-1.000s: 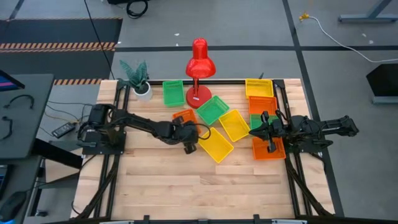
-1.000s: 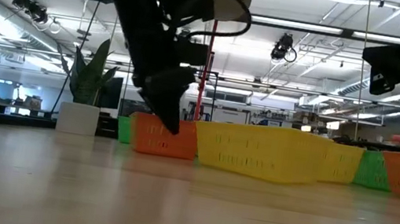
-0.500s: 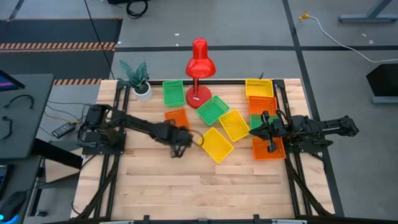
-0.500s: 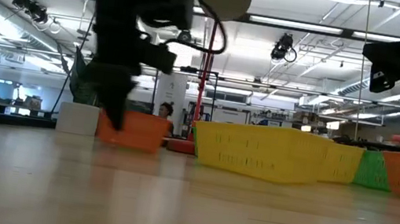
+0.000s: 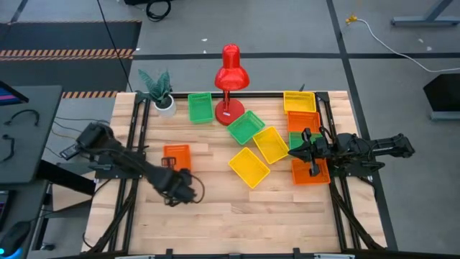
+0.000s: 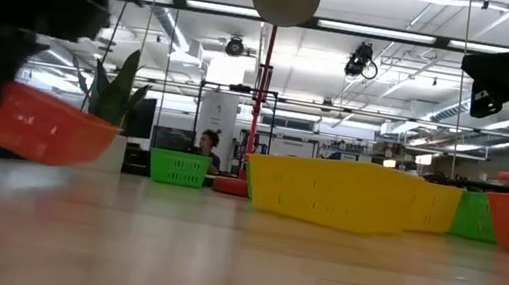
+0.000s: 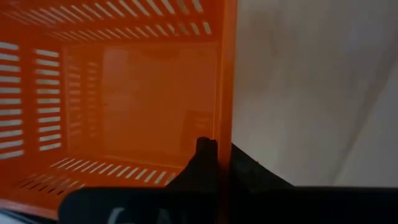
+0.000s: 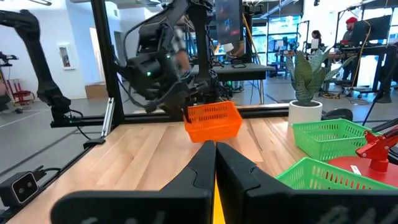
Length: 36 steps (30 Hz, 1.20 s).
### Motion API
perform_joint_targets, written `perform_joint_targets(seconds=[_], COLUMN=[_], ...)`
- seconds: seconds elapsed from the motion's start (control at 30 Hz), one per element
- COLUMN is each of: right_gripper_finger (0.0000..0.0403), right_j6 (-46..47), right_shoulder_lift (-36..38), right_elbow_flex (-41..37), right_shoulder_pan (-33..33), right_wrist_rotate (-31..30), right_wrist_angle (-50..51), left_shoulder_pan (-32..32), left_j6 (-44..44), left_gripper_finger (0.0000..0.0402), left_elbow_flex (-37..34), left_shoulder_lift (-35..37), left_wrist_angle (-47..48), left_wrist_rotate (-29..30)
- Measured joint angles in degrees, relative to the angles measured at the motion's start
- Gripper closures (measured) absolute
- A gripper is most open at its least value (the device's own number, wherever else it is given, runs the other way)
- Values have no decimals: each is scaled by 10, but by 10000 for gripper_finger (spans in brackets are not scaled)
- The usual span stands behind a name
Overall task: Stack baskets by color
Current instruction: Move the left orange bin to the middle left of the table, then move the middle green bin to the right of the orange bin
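My left gripper (image 5: 175, 170) is shut on an orange basket (image 5: 176, 155) and holds it above the table's left half; the low view shows this basket (image 6: 39, 127) tilted and off the wood. My right gripper (image 5: 293, 152) hovers shut at the right side, above a row of baskets, touching nothing. Two yellow baskets (image 5: 249, 167) (image 5: 270, 144) and a green one (image 5: 246, 126) rest flat on the middle of the table. Another green basket (image 5: 200, 108) sits at the far edge. My left gripper grips the orange basket by the rim of its wall on the table's near side (image 7: 222, 127), one finger (image 7: 204, 149) inside the basket and one outside. The fingers come steeply from above. The basket hangs lifted clear of the table and tilted.
A red desk lamp (image 5: 230, 75) and a small potted plant (image 5: 159, 92) stand at the far edge. At the right, a yellow (image 5: 299, 101), an orange (image 5: 303, 121), a green (image 5: 297, 139) and another orange basket (image 5: 310, 173) lie in a row. Bare wood spans the near half.
My left gripper has shut on the orange basket near the middle and carried it toward the table's left and near edges, rolling as it went. The basket has lifted off the wood and now hangs tilted.
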<state>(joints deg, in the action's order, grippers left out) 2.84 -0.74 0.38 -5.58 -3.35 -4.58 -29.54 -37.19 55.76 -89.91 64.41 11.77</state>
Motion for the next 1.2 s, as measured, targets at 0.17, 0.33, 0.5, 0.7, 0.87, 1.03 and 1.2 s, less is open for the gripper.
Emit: perform_joint_targets(seconds=[0.17, 0.33, 0.5, 0.7, 0.87, 1.03, 1.2], right_gripper_finger=[384, 384, 384, 384, 384, 384, 384], right_j6=[0, 0, 0, 0, 0, 0, 0], right_shoulder_lift=[0, 0, 0, 0, 0, 0, 0], right_elbow_flex=[0, 0, 0, 0, 0, 0, 0], right_shoulder_pan=[0, 0, 0, 0, 0, 0, 0], right_wrist_rotate=[0, 0, 0, 0, 0, 0, 0], right_wrist_angle=[-1, -1, -1, -1, -1, 0, 0], left_shoulder_pan=[-18, -27, -39, -42, -42, -42, -41], left_j6=[-42, -33, -7, -24, -27, -59, -133], left_gripper_finger=[398, 390, 387, 349, 292, 243, 232], left_elbow_flex=[-89, -143, -149, -149, -149, -119, -31], left_shoulder_lift=[85, 144, 153, 153, 154, 155, 155], left_wrist_angle=[-53, -106, -94, -51, -41, 39, 123], left_wrist_rotate=[-35, -40, -44, -50, -66, -108, -91])
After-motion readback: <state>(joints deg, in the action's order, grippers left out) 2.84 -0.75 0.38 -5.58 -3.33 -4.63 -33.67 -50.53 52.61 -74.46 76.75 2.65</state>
